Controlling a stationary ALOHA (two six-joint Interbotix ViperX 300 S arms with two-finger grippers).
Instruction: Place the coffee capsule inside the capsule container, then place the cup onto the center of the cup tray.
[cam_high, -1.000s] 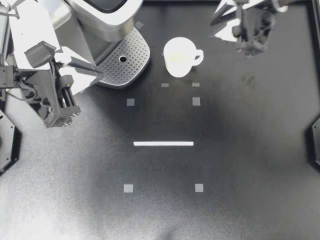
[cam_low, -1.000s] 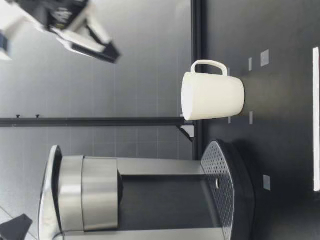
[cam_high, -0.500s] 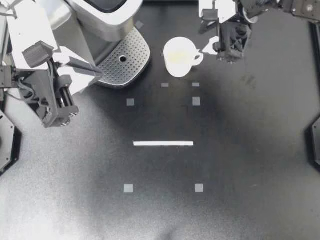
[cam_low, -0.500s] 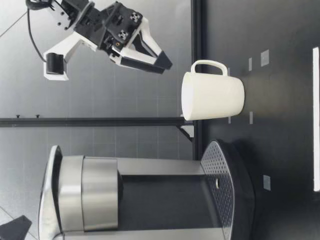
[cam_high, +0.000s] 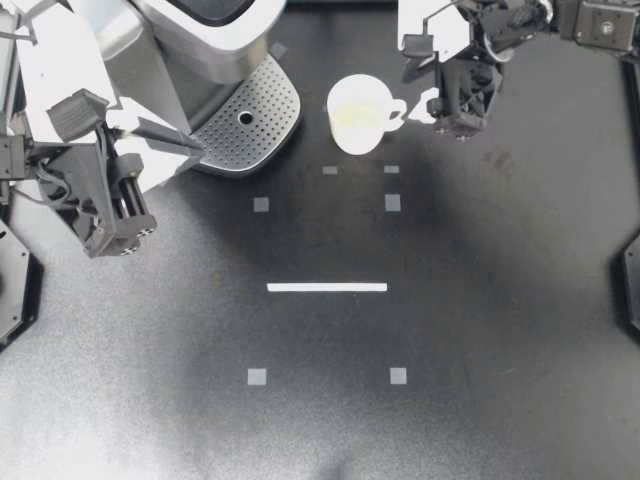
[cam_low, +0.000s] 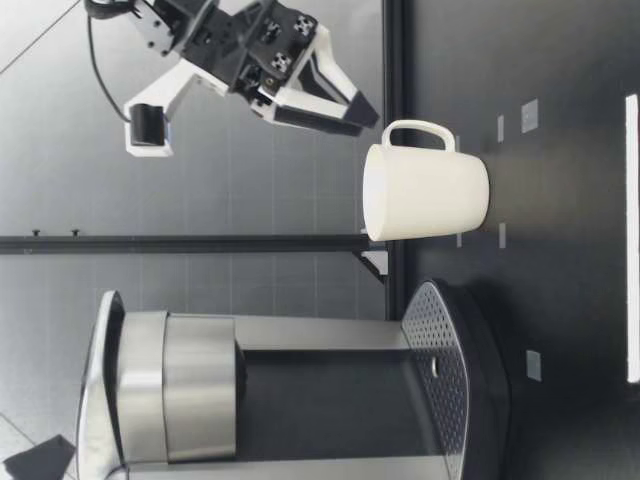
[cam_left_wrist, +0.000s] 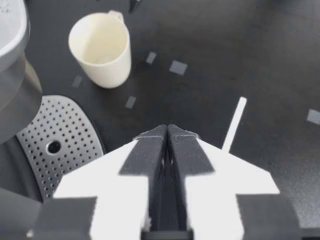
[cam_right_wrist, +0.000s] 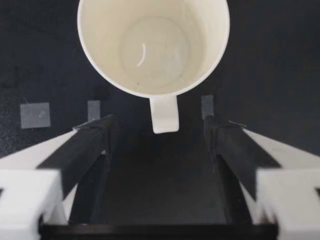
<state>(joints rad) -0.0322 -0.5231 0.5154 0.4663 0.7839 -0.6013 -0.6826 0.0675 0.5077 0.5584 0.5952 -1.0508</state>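
Black table (cam_high: 500, 330) carries a white cup (cam_high: 358, 115), a coffee machine (cam_high: 215, 40), a white strip (cam_high: 327, 287); grey squares (cam_high: 257, 377) dotted about

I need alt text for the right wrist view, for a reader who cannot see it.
An empty white cup stands on the black table just ahead of my right pincer, seen from above. Its handle points into the gap between the two open fingers, which do not touch it.
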